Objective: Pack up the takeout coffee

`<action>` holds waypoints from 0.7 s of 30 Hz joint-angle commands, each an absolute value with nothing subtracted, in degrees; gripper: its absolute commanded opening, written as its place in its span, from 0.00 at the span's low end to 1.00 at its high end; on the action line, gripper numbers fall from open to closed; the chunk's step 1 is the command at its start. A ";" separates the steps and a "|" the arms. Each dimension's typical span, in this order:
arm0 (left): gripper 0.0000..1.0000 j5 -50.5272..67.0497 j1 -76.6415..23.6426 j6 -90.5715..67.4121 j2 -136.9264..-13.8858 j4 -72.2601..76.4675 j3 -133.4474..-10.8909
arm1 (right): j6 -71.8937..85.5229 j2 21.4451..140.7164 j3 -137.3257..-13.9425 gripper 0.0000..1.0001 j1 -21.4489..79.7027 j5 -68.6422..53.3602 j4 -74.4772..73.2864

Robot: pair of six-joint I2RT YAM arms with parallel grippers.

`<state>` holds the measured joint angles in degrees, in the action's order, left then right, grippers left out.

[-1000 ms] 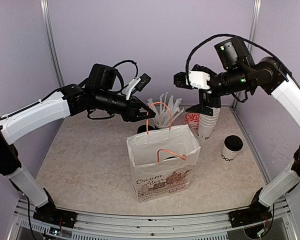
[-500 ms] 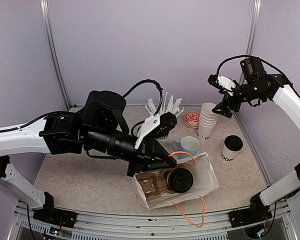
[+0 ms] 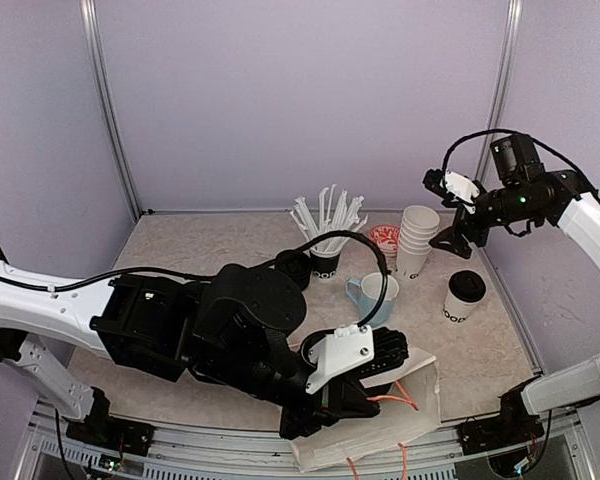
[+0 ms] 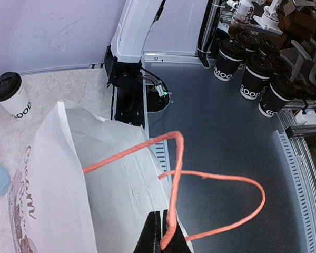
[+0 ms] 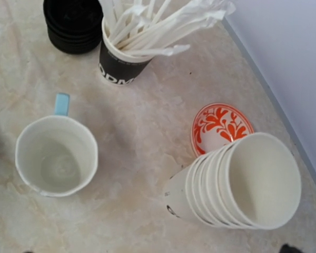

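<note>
My left gripper (image 4: 161,238) is clenched on the thin orange cord handle (image 4: 175,174) of the white paper bag (image 4: 63,179), which sits slumped and creased at the desk's near edge; its inside is hidden from me. One takeout coffee cup (image 3: 465,297), tapered white paper under a round black plastic lid, stands upright near the right edge, long axis vertical, lid up. The right gripper (image 3: 440,183) hangs above the far right corner; it's parted wide. A black cup (image 5: 118,66) holds wrapped straws (image 5: 163,26).
</note>
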<state>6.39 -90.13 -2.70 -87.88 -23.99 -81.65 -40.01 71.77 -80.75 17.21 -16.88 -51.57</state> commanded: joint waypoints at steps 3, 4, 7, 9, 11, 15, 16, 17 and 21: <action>0.00 5.53 -90.44 -3.34 -88.39 -26.07 -85.28 | -39.76 67.78 -75.98 1.00 16.71 -16.05 -49.97; 0.00 5.48 -90.44 -3.30 -88.62 -26.48 -85.58 | -39.64 67.47 -75.65 1.00 16.49 -15.93 -50.05; 0.00 4.63 -90.23 -2.81 -88.94 -27.40 -86.04 | -39.70 66.75 -75.24 1.00 15.79 -15.91 -50.63; 0.00 4.31 -89.16 -2.73 -88.64 -27.34 -86.01 | -39.97 66.44 -75.07 1.00 15.60 -15.56 -50.99; 0.00 4.74 -87.22 -2.77 -88.06 -27.57 -86.02 | -40.08 66.32 -74.84 1.00 15.28 -15.04 -51.10; 0.00 4.25 -82.64 -2.84 -86.91 -29.18 -86.48 | -39.90 66.85 -75.07 0.99 14.42 -13.98 -51.94; 0.00 3.53 -81.41 -2.89 -86.64 -29.92 -86.96 | -39.76 67.10 -75.14 0.99 14.08 -13.38 -52.14; 0.00 3.03 -79.55 -2.91 -86.52 -30.57 -87.36 | -39.55 67.52 -75.08 0.99 13.61 -12.65 -52.14; 0.00 0.97 -72.47 -4.00 -86.38 -33.16 -89.50 | -36.99 71.18 -75.51 0.95 9.81 -11.65 -53.63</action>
<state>3.75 -78.17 -2.87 -88.16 -29.98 -86.06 -39.48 67.92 -75.57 13.50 -13.37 -51.31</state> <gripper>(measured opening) 0.016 0.972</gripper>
